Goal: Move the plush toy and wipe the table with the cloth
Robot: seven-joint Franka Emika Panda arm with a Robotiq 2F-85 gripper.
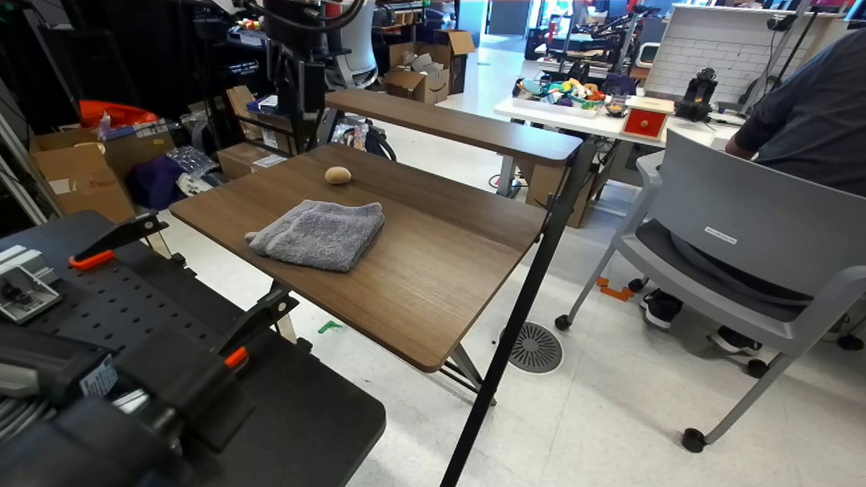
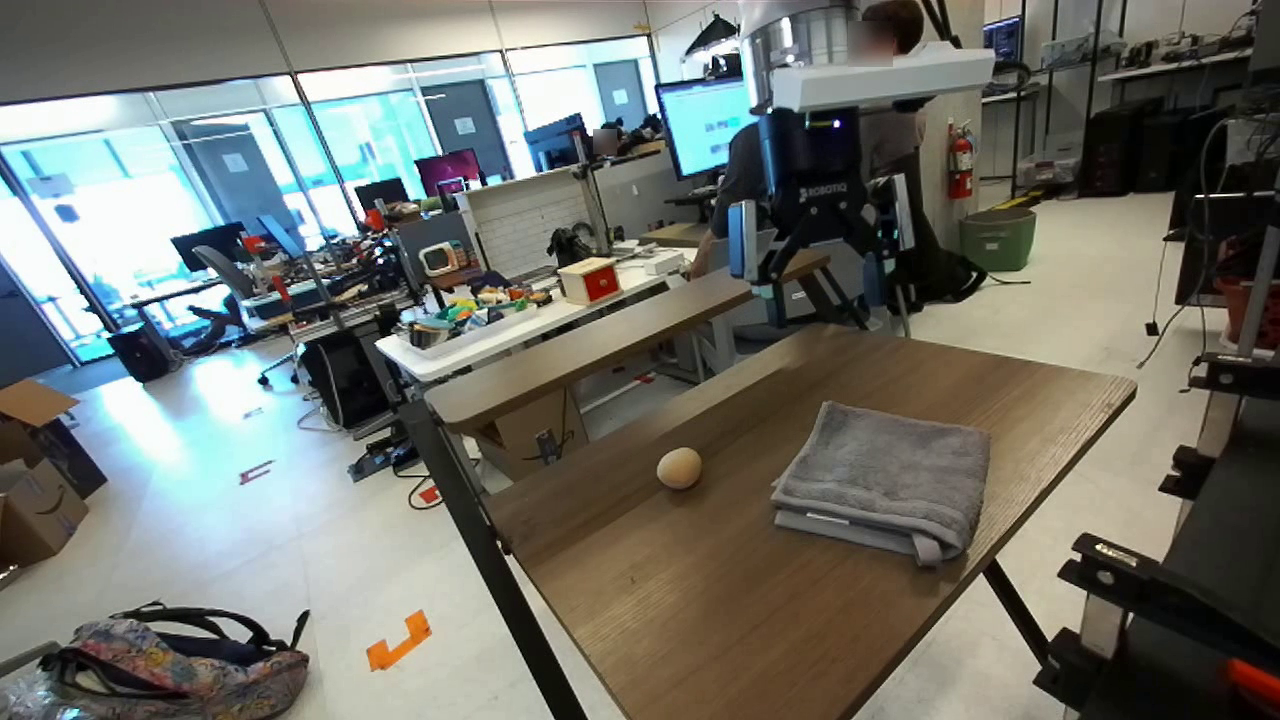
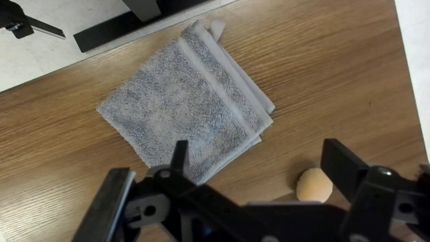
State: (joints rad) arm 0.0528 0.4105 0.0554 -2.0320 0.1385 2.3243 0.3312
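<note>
Plush toy [image 2: 679,468], small and tan, sits on the brown table [image 1: 460,284], on the side nearer the raised shelf [image 1: 460,125]; near it, not touching, lies the grey cloth [image 2: 885,480], folded in layers; in the wrist view we see the gripper [image 3: 257,153], its fingers spread wide with nothing held, hanging high over the wood. We take the toy to be an obstacle, resting where the wiping should go, and so likely first to be moved; the fold, we judge, makes the cloth compact and offers a layered rim to pinch. One cloth corner lies just beside the long edge facing the black bench [image 1: 318,399], so a push that way could send fabric over the side; toward the end nearest the grey chair [image 1: 758,210] we find the widest run of wood for strokes; the shelf, we think, could hamper swings behind the toy.
</note>
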